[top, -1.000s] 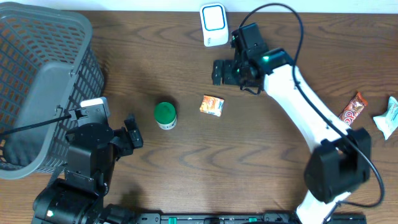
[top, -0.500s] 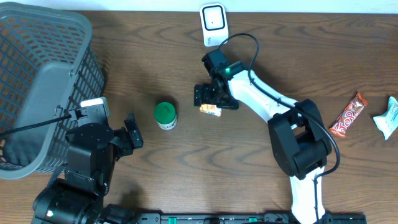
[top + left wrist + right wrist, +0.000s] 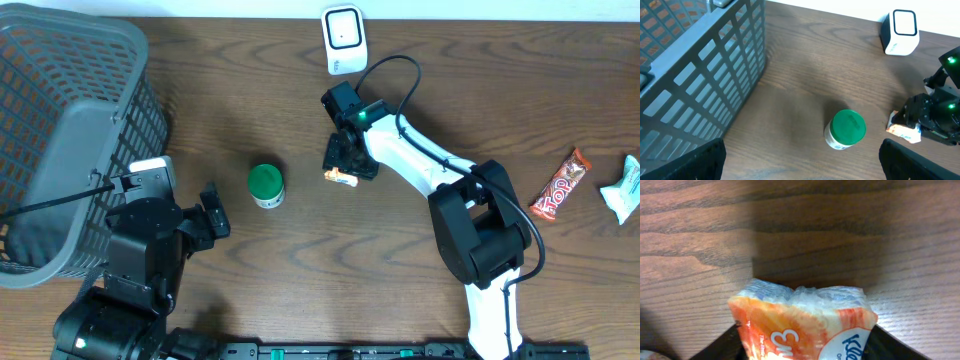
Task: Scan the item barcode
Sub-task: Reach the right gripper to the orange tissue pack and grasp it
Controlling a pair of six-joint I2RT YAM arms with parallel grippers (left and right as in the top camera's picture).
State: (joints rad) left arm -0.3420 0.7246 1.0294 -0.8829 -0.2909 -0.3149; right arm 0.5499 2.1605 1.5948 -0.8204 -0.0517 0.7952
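Note:
The item, an orange and white tissue pack (image 3: pixel 340 179) (image 3: pixel 800 320), lies on the wooden table in front of the white barcode scanner (image 3: pixel 343 38) (image 3: pixel 901 31). My right gripper (image 3: pixel 346 160) (image 3: pixel 802 347) is down over the pack, its black fingers (image 3: pixel 725 347) pressed against both sides of it. No barcode shows on the pack. My left gripper (image 3: pixel 210 215) (image 3: pixel 800 167) hangs wide open near the table's front left, holding nothing. In the left wrist view the pack (image 3: pixel 902 131) lies at the right under the right arm.
A green-lidded jar (image 3: pixel 266 185) (image 3: pixel 846 129) stands left of the pack. A grey mesh basket (image 3: pixel 70 130) (image 3: pixel 700 75) fills the left side. A candy bar (image 3: pixel 561 184) and a white wrapper (image 3: pixel 626 187) lie at the far right.
My right arm swung from beside the scanner down and left onto the tissue pack, and its jaws narrowed onto the pack. The left arm has not moved.

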